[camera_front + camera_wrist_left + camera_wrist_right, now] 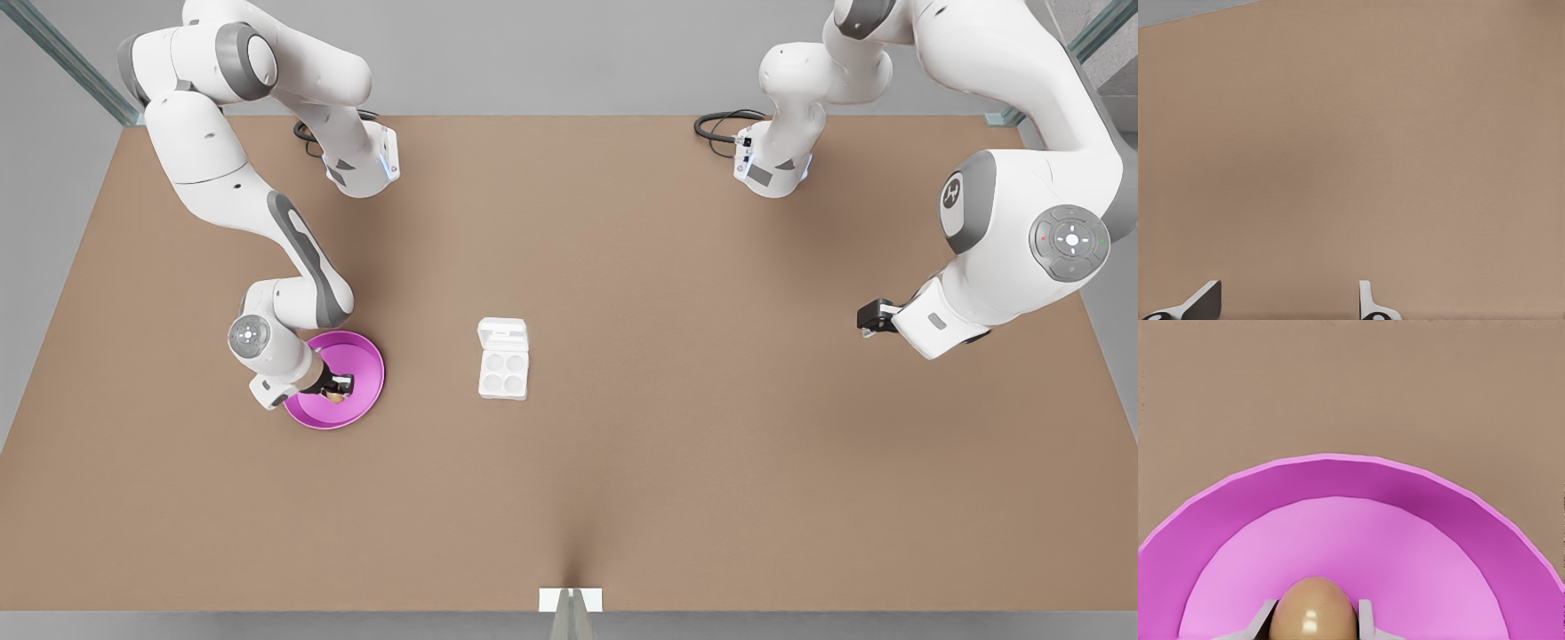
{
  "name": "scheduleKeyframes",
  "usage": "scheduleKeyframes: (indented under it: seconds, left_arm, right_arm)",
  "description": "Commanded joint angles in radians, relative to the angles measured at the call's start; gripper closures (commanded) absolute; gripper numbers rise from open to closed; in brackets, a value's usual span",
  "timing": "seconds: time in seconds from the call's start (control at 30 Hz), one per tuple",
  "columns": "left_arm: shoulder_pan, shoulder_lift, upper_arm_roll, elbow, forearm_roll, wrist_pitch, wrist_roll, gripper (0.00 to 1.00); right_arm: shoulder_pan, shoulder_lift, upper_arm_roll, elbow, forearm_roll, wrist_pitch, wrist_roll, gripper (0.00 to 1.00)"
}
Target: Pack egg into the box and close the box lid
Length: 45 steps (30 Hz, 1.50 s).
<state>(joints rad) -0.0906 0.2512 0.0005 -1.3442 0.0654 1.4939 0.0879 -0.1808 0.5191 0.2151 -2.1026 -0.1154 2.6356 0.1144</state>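
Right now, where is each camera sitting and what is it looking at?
Front view: high above, looking down at the table, both arms, the open box and pink plate.
Left wrist view: on the waiting arm, facing bare table; the left gripper is open.
Right wrist view: down inside the plate, right gripper around the egg.
Front and right wrist views share the plate and egg.

Tan egg (pixel 1314 608) on plate; box (pixel 503 359) open
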Motion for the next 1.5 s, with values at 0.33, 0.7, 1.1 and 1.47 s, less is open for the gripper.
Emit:
scheduleKeyframes:
  seconds: [0.33,0.7,1.1,1.47]
  left_arm:
    - [0.0,-0.001,-0.001,0.0,0.001,-0.003,0.0,0.0]
    - [0.0,0.003,-0.001,0.0,0.001,-0.003,0.0,0.0]
    - [0.0,0.01,-0.001,0.0,0.001,0.0,-0.002,0.0]
    - [-0.001,0.013,-0.001,0.0,0.001,0.0,-0.002,0.0]
  right_arm:
    - [0.078,-0.001,0.066,0.337,-0.012,-0.218,-0.002,0.59]
    - [0.299,0.288,0.061,0.8,0.166,-0.411,0.152,0.58]
    - [0.325,0.188,0.148,0.533,0.223,-0.256,0.283,0.59]
    - [0.322,0.107,0.165,0.371,0.223,-0.143,0.294,0.59]
